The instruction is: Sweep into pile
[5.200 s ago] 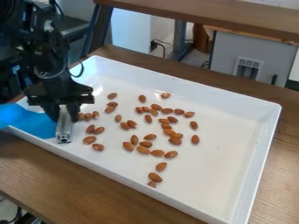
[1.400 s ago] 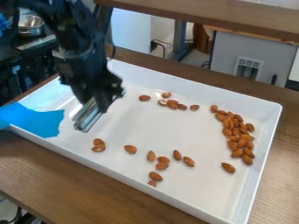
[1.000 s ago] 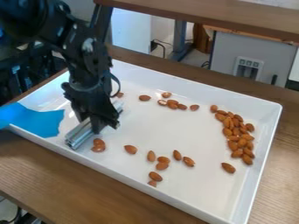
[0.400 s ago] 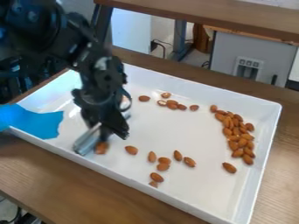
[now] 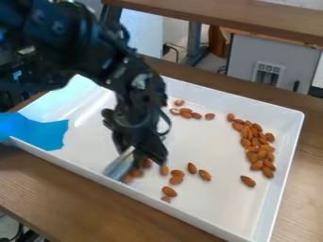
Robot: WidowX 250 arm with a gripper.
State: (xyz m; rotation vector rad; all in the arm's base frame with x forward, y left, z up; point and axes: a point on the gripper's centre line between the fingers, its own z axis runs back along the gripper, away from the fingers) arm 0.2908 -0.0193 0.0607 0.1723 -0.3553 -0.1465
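From here I'd call the sweeping a bit over half done. Most of the almonds [image 5: 260, 153] lie packed together in the tray [image 5: 217, 137], alongside its right edge, with one stray just beside that cluster. What's left is two loose lots: a short string by the far edge, and a scatter toward the near edge, some of it right up against the metal bar [image 5: 120, 166]. Those still want bringing over, I'd say.

The black arm [image 5: 135, 99] slants in from the upper left, across the tray's left part, and its gripper [image 5: 142, 154] hangs low near the near edge. The jaws look clenched on the bar, which lies tilted, its lower end toward that edge.
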